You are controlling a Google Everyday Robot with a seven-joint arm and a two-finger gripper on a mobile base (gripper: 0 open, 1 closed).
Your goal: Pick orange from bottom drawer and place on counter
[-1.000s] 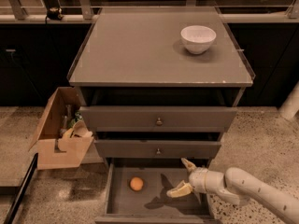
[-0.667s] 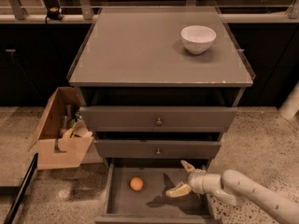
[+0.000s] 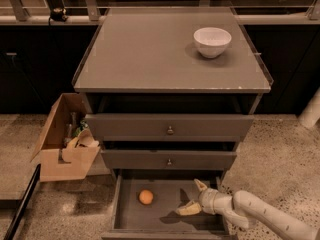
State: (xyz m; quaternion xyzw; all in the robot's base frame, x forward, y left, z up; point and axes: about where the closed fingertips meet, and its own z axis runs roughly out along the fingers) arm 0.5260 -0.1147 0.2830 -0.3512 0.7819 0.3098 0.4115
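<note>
orange (image 3: 146,197): on open bottom drawer (image 3: 150,217) floor | hand (image 3: 188,197): inside drawer, apart

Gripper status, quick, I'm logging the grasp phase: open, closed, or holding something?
Gripper: open, jaws spread, holding nothing, low over the bottom drawer, right of the orange.

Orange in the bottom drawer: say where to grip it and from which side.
Grip the small round orange fruit across its widest middle; it's a ball, so any axis works. It lies alone on the flat floor of the grey-brown bottom drawer, off its walls. Probably come from the view's right, where the open gripper hovers.
</note>
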